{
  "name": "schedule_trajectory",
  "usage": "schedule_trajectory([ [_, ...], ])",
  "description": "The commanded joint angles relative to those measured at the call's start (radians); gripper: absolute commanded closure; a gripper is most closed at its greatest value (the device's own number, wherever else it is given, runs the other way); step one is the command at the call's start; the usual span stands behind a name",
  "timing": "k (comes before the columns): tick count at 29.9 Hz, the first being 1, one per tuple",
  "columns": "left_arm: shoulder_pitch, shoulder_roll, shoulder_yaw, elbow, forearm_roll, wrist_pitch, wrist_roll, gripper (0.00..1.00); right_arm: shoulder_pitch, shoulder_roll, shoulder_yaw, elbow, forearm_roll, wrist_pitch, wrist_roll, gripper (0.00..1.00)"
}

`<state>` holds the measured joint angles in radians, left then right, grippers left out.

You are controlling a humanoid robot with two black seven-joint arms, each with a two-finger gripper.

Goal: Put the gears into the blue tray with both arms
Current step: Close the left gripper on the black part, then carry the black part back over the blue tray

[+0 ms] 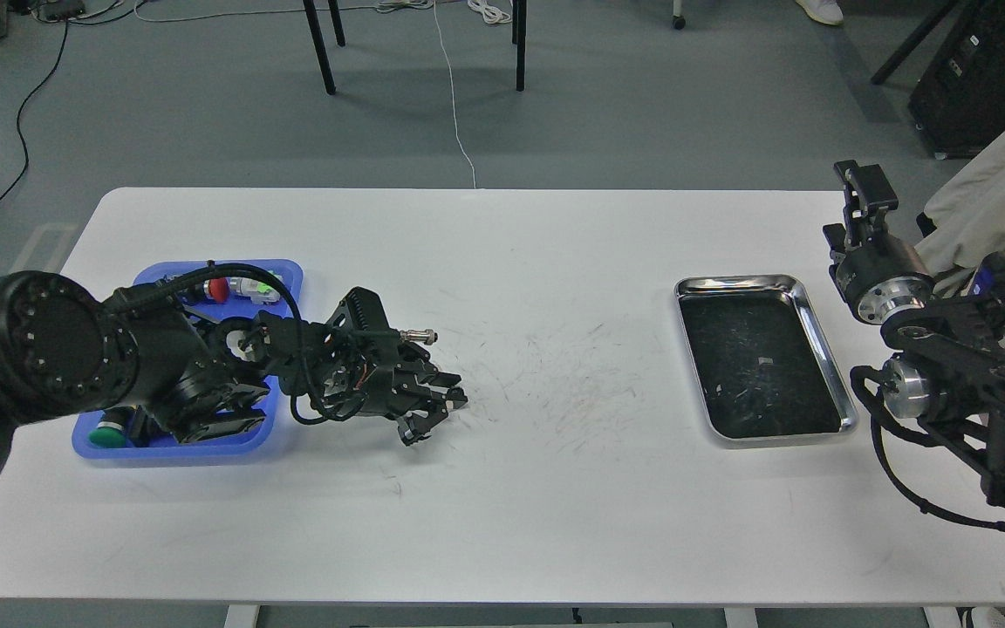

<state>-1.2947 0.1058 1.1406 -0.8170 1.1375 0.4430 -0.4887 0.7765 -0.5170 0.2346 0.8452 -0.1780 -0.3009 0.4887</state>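
The blue tray lies at the table's left, and my left arm hides most of it. Red, green and white-capped switches show in it. My left gripper reaches out to the right of the tray, low over the white table, its fingers apart. I cannot tell whether it holds anything. My right gripper is raised at the table's right edge, too small and dark to read whether its fingers are open.
A shiny silver metal tray with a dark scratched inside lies at the right. The scuffed white table lies between the two trays. Black chair legs and a white cable are on the floor behind.
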Motion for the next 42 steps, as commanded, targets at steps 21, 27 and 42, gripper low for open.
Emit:
schedule_trajectory([
  [21, -0.041, 0.264, -0.125, -0.062, -0.102, 0.002, 0.000, 0.91, -0.002, 0.011, 0.000, 0.000, -0.002, 0.000, 0.000, 0.05],
  [27, -0.051, 0.435, -0.122, -0.065, -0.091, 0.000, 0.000, 0.91, 0.000, 0.018, 0.000, 0.000, -0.002, 0.000, 0.000, 0.05],
  [42, 0.011, 0.552, -0.087, -0.143, -0.061, 0.010, 0.000, 0.90, 0.001, 0.034, -0.001, -0.015, -0.003, 0.003, 0.000, 0.05],
])
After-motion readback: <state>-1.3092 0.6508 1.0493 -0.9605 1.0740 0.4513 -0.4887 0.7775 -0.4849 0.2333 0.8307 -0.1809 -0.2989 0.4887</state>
